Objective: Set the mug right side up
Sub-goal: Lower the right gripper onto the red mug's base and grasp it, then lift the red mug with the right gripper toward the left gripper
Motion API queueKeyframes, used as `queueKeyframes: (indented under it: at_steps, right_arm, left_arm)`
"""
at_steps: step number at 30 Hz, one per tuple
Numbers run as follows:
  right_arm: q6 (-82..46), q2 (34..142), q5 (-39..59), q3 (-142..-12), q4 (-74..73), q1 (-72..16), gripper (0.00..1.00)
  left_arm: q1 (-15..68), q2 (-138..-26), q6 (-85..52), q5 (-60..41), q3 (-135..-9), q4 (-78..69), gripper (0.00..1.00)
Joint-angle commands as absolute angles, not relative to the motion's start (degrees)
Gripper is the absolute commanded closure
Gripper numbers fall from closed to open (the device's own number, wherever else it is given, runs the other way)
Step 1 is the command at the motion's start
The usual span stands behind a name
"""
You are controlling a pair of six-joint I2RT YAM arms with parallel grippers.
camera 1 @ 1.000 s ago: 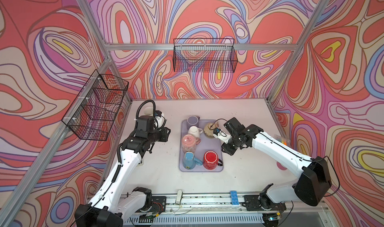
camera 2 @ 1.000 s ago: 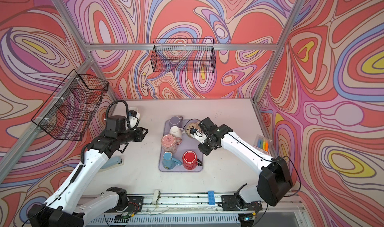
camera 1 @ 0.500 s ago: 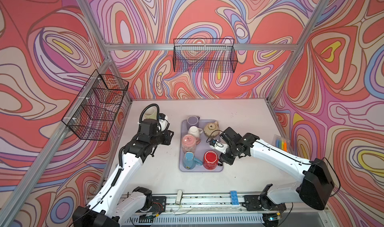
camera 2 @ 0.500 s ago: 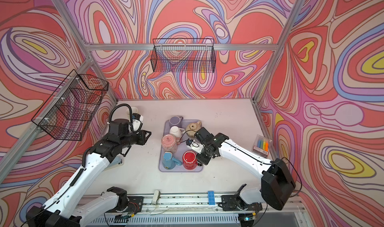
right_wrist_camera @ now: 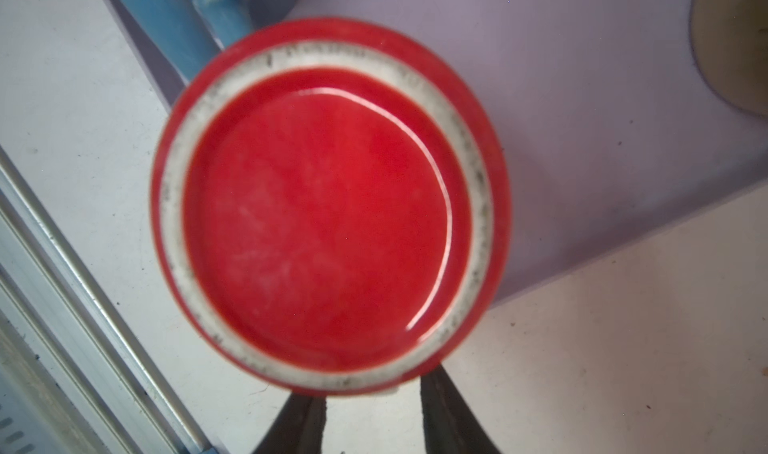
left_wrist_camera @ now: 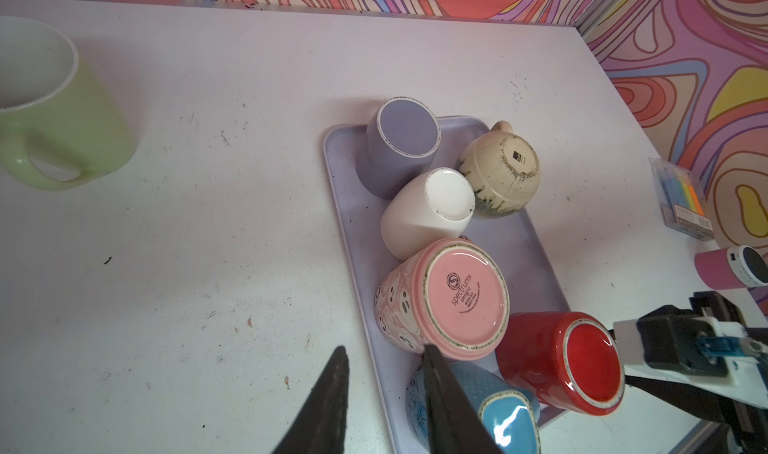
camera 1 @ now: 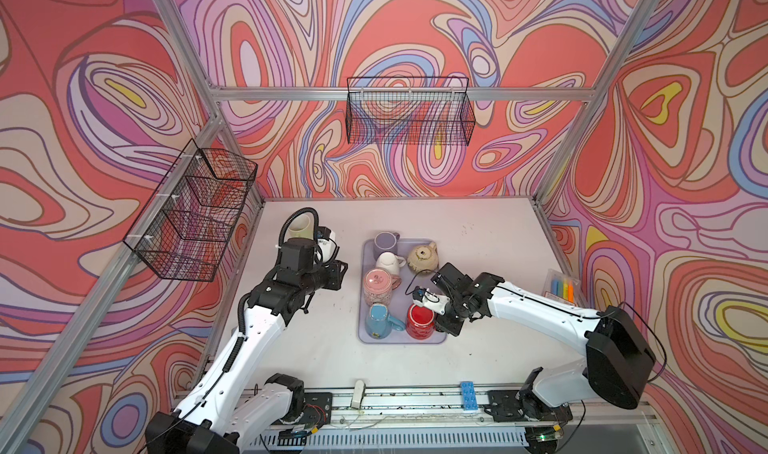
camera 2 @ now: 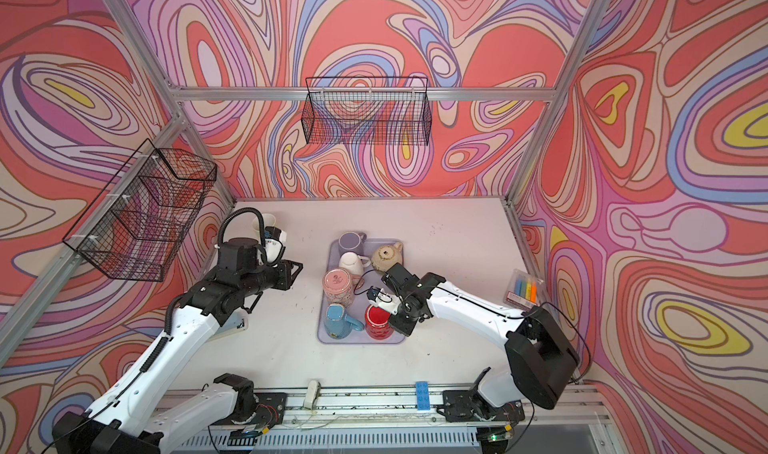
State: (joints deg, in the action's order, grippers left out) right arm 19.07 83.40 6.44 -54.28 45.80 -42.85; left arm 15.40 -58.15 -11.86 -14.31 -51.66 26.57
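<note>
R gripper [right_wrist_camera: 370, 394] was shifted from beige mug [camera 1: 422, 256] to upturned red mug [right_wrist_camera: 328, 207] at tray [camera 1: 436, 340] corner, jaws parted, nothing gripped. L gripper [left_wrist_camera: 384, 356] is held released over table [camera 1: 316, 356] beside tray.

Spare crockery and oddments on the pale table [camera 1: 478, 232]
A lavender tray [camera 1: 395, 340] lies at centre, carrying a lilac mug [camera 1: 385, 244], a white mug [camera 1: 388, 262], a speckled beige mug [camera 1: 422, 256], a pink mug [camera 1: 378, 283] and a blue mug [camera 1: 377, 323], all bottoms up and packed close. A green mug [left_wrist_camera: 54, 111] stands upright at 10 o'clock, well apart from the tray. A marker pack [camera 1: 561, 286] lies at 3 o'clock; a blue brick [camera 1: 468, 396] sits on the front rail at 5 o'clock. A wire basket [camera 1: 409, 113] hangs at 12 o'clock, a tiered wire basket [camera 1: 195, 211] at 9 o'clock.
</note>
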Motion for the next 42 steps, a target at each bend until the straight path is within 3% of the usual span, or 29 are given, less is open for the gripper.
queueKeyframes:
  at_steps: [1,9,18,42]
  right_arm:
    - [19.81,84.39,7.02,-53.49,43.57,-43.18,0.64]
    - [20.29,84.89,7.21,-53.17,42.64,-43.33,0.72]
    - [20.09,84.19,7.92,-53.05,42.07,-43.33,0.91]
    - [15.69,77.21,7.43,-53.53,37.97,-43.26,0.93]
  left_arm:
    - [15.56,-58.24,-12.20,-14.00,-50.99,25.40,0.66]
    - [15.54,-58.25,-12.22,-13.84,-50.82,25.22,0.67]
    - [15.53,-58.33,-12.36,-13.62,-50.81,25.42,0.67]
    - [15.48,-58.10,-12.39,-13.71,-50.74,25.03,0.67]
